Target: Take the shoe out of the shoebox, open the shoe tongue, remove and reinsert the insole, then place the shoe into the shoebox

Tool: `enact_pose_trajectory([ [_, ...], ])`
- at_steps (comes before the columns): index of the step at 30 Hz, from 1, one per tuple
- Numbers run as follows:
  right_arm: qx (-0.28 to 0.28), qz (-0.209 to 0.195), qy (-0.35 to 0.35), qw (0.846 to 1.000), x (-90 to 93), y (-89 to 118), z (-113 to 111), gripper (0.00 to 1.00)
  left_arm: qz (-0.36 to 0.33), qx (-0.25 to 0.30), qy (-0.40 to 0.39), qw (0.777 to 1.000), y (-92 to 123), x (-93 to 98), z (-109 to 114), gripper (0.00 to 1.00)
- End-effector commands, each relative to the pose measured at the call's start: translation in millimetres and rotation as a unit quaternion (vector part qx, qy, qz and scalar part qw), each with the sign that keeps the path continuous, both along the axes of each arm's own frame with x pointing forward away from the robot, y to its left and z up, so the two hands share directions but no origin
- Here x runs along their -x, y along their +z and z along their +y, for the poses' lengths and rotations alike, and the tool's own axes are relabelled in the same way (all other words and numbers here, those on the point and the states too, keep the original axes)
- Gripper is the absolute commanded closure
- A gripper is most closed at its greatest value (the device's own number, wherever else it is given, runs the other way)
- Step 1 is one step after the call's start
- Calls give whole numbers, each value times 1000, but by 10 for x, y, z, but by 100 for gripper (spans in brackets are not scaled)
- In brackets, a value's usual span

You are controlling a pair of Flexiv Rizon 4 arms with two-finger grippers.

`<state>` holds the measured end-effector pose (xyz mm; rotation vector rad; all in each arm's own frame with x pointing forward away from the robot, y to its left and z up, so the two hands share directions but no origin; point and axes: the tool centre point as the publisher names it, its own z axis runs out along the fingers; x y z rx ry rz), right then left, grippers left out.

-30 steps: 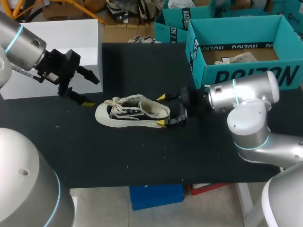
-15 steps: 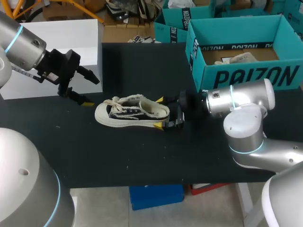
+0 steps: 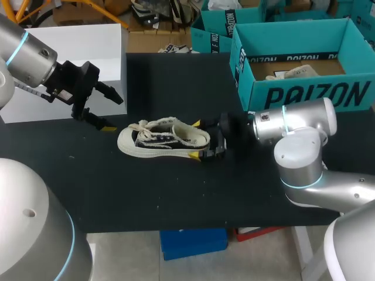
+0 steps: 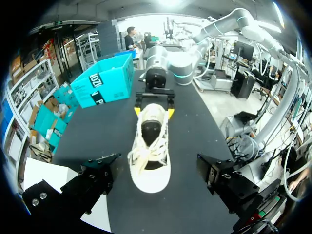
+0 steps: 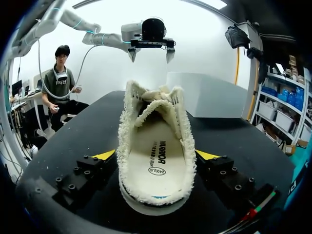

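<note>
left gripper (image 3: 111,111), left of the shoe (image 3: 161,140) and beyond its toe, well apart from it: jaws spread wide, nothing between them. the shoe rests on its sole on the black table (image 3: 176,199), toe toward the left gripper, its insole (image 5: 156,156) lying inside. right gripper (image 3: 197,139), at the shoe's heel: jaws apart, one finger just beside each side of the heel, not clamped on it. teal shoebox (image 3: 304,96), right of the shoe and behind it, its top open.

One shoe (image 3: 164,140) and one teal shoebox (image 3: 304,93) on the table, one white box (image 3: 82,41), one left tool (image 3: 114,114), one right tool (image 3: 196,139).
</note>
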<state>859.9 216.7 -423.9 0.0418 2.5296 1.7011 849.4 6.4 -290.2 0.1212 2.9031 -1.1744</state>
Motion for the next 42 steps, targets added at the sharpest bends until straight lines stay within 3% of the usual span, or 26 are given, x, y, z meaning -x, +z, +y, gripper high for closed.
enact_pose_trajectory([
  [1,-4,3,0,1000,-11,-56,47,0,-3,0,1,1000,-10,11,0,0],
  [18,-7,32,16,999,37,-208,118,0,-3,0,1,1000,-10,11,0,0],
  [19,-7,33,16,999,39,-215,115,16,-3,0,1,1000,-10,11,0,0],
  [20,-5,33,16,999,41,-218,113,92,-3,0,1,1000,-10,11,0,0],
  [21,-2,36,18,999,42,-217,111,100,-3,0,1,1000,-10,11,0,0],
  [36,0,36,20,999,44,-216,111,100,-3,0,1,1000,-10,11,0,0],
  [42,0,36,20,999,44,-216,111,100,-19,-81,85,993,198,58,-194,0],
])
